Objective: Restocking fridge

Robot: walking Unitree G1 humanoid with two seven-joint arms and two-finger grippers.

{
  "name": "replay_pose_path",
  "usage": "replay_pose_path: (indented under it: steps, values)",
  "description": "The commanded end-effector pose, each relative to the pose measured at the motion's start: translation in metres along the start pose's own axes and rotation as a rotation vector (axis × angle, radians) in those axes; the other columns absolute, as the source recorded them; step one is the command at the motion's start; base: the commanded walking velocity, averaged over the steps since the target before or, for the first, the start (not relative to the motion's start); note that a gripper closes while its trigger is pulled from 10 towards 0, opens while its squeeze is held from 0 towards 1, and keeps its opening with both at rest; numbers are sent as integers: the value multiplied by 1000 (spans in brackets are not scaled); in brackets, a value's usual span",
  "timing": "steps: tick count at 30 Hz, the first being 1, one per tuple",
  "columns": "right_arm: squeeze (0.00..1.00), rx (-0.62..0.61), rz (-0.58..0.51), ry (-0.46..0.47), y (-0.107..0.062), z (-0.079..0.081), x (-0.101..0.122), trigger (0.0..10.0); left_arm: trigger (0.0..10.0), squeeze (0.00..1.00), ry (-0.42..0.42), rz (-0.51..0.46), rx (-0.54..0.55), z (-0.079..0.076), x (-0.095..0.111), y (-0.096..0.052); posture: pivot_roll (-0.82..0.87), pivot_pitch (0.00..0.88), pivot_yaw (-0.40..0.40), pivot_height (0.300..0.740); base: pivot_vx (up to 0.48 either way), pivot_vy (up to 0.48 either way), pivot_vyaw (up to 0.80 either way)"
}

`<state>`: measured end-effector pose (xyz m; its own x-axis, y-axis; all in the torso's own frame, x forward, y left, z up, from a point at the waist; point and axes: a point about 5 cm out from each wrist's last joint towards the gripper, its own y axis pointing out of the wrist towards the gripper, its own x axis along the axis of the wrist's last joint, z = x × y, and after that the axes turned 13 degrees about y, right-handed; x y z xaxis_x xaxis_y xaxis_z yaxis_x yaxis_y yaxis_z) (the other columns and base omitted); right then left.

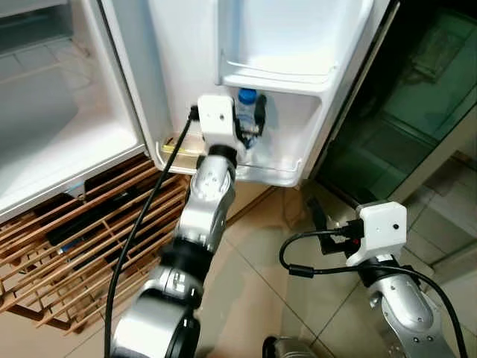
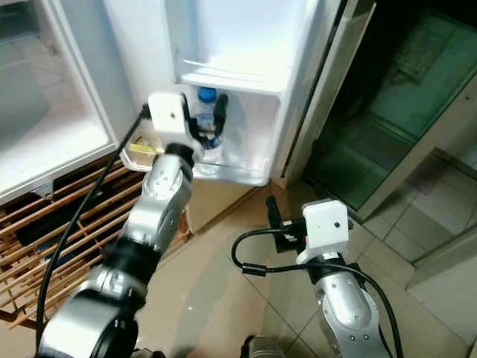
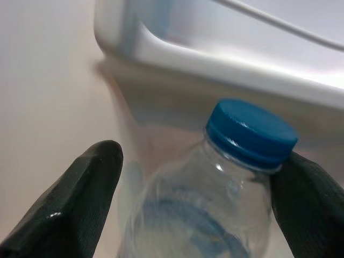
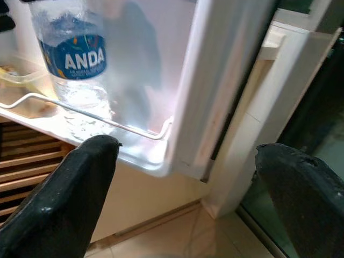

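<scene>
**Bottle placement in door shelf, bottle released**

Left gripper (image 1: 252, 125) reaches into the fridge door's lower shelf (image 1: 279, 173), fingers either side of the water bottle (image 1: 246, 119); one pad touches near the blue cap (image 3: 251, 130), other stands just off. Bottle upright behind the wire rail (image 4: 97, 115). Judged step: letting go and withdrawing. Next: keep withdrawing straight back. Right gripper (image 4: 185, 201) spread, empty, low near door.
</scene>
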<state>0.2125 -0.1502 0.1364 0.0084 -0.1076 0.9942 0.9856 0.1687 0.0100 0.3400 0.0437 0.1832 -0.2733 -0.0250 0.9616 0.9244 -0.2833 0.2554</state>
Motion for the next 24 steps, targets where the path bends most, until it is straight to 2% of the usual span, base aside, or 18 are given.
replay_pose_path:
  steps: [1, 9, 13, 17, 18, 20, 21, 22, 23, 24]
  values:
    - [94, -2, -8, 0, 2, -1, -1, 10000, 10000, 1000, 1, 22, -36, -1, 1, -6, -236, 24, -12, 740, 0, 0, 0]
    - [98, 11, -20, 9, 14, 1, -6, 10000, 10000, 1000, 54, 59, -57, 25, 12, -35, -176, 0, -3, 740, 0, 0, 0]
    - [98, 20, -29, 11, 19, 1, -7, 10000, 10000, 1000, 57, 69, -16, 36, 17, -39, -162, 0, -3, 740, 0, 0, 0]
    - [98, 9, -41, 2, 19, -3, -7, 10000, 10000, 1000, 130, 107, -43, 51, 11, -65, -145, 0, -1, 740, 0, 0, 0]
    - [98, -12, -42, 4, 19, -7, -8, 10000, 10000, 1000, 166, 121, -63, 55, 7, -75, -139, 0, 0, 740, 0, 0, 0]
    - [102, -73, -36, 10, 18, -16, -11, 10000, 10000, 1000, 183, 120, -99, 61, 2, -93, -132, 0, 4, 740, 0, 0, 0]
    - [102, -73, -36, 10, 18, -16, -11, 10000, 10000, 1000, 183, 120, -99, 61, 2, -93, -132, 0, 4, 740, 0, 0, 0]
    - [86, -107, -31, 21, 19, -21, -12, 10000, 10000, 157, 185, 113, -86, 66, 1, -102, -126, 0, 6, 740, 0, 0, 0]
    - [90, -128, -28, 29, 20, -25, -13, 10000, 10000, 0, 181, 116, -72, 69, 0, -106, -112, 0, 9, 740, 0, 0, 0]
    - [86, -141, -28, 41, 21, -27, -14, 10000, 10000, 0, 183, 146, -40, 73, -5, -111, -108, 0, 11, 740, 0, 0, 0]
